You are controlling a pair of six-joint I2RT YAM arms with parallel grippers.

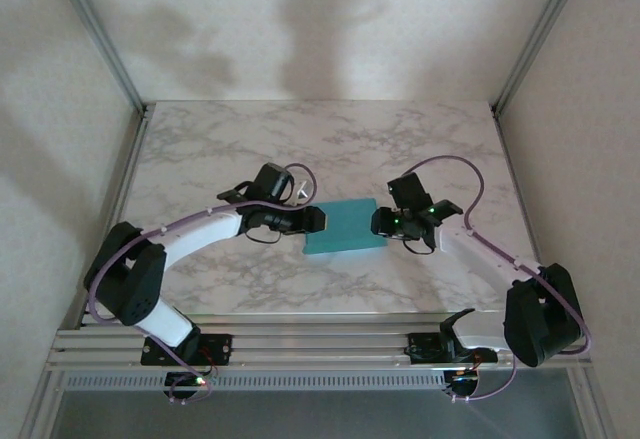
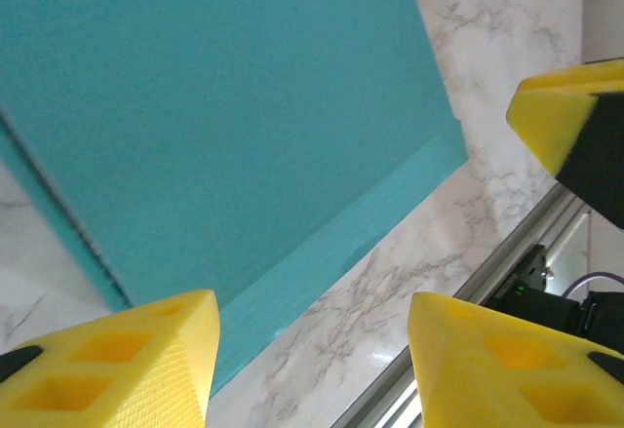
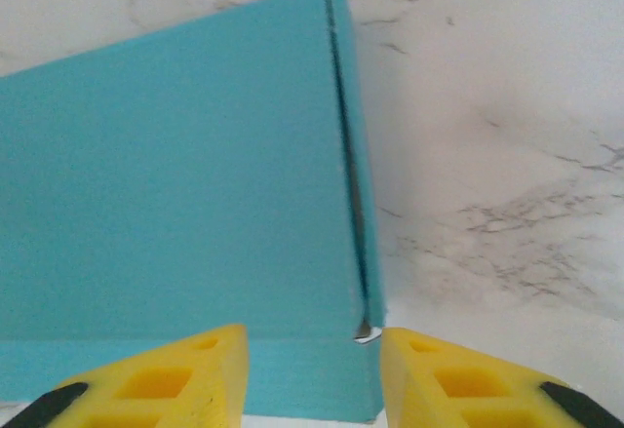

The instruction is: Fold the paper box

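The paper box [image 1: 345, 229] lies closed on the marble table, turquoise face out, a shallow rectangle between the two arms. My left gripper [image 1: 318, 221] is at its left end, low over the table. In the left wrist view its jaws [image 2: 312, 301] are open, with bare marble between them and the box's [image 2: 214, 106] long edge just beyond the left finger. My right gripper [image 1: 378, 223] is at the right end. Its jaws [image 3: 312, 335] stand open around the near corner of the box [image 3: 175, 175], where a slit runs along the side flap. A right fingertip [image 2: 561, 121] shows at the edge.
The marble table [image 1: 300, 139] stretches bare behind the box. An aluminium rail [image 1: 320, 344] runs along the near edge, close to the box in the left wrist view [image 2: 468, 291]. Frame posts and pale walls close in both sides.
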